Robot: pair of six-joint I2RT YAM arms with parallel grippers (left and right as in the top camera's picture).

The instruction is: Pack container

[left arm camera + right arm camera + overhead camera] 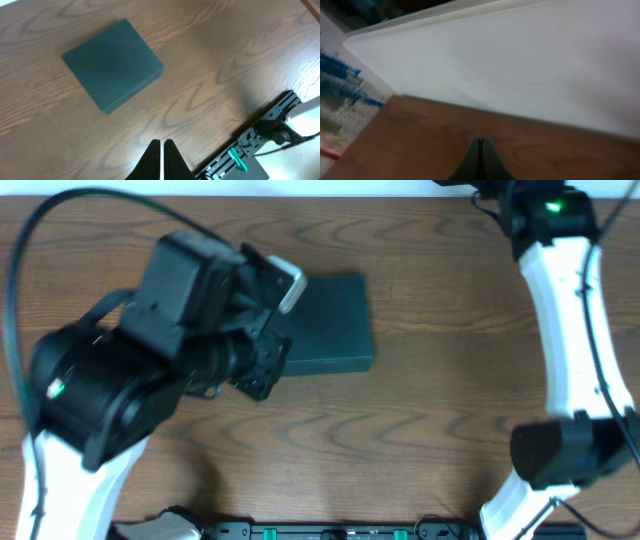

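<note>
The container (335,325) is a dark teal-black rectangular box lying closed on the wooden table, partly hidden by my left arm in the overhead view. In the left wrist view the container (112,62) sits whole, up and left of my fingers. My left gripper (162,146) is shut and empty, held well above the table and apart from the box. My right gripper (480,141) is shut and empty near the table's far edge, facing a white wall. No snack packs are in view.
The wooden table (420,430) fills the overhead view. The right arm (565,310) stretches along the right side. A black rail with green clips (240,155) runs along the table's front edge. A white wall (520,60) stands behind the far edge.
</note>
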